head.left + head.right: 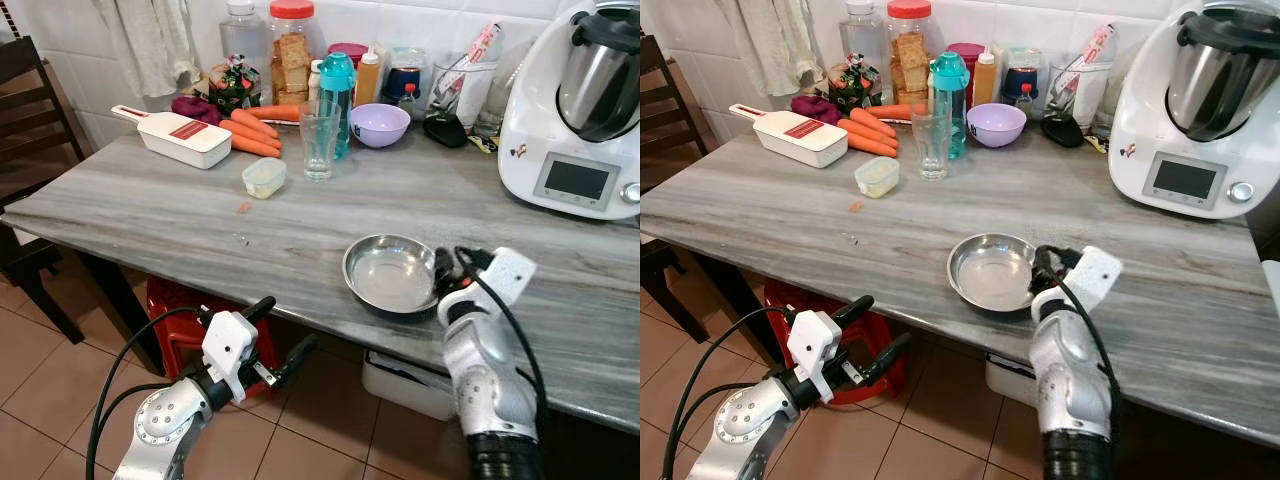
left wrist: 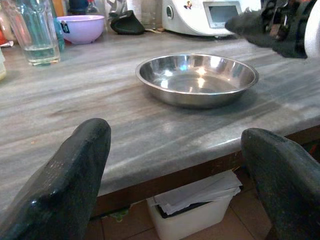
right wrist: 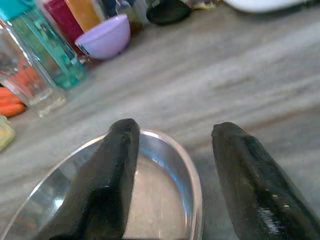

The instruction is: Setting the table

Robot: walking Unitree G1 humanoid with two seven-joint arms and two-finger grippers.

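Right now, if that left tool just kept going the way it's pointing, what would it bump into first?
Probably the front edge of the grey table, since the left tool sits low, just off that edge, fingers apart. If it cleared the tabletop, the steel bowl lies next in line. Depth is hard to judge here.

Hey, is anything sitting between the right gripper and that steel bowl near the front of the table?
Nothing visible. The right gripper is open and already at the steel bowl, one finger over its inside, the other outside its rim.
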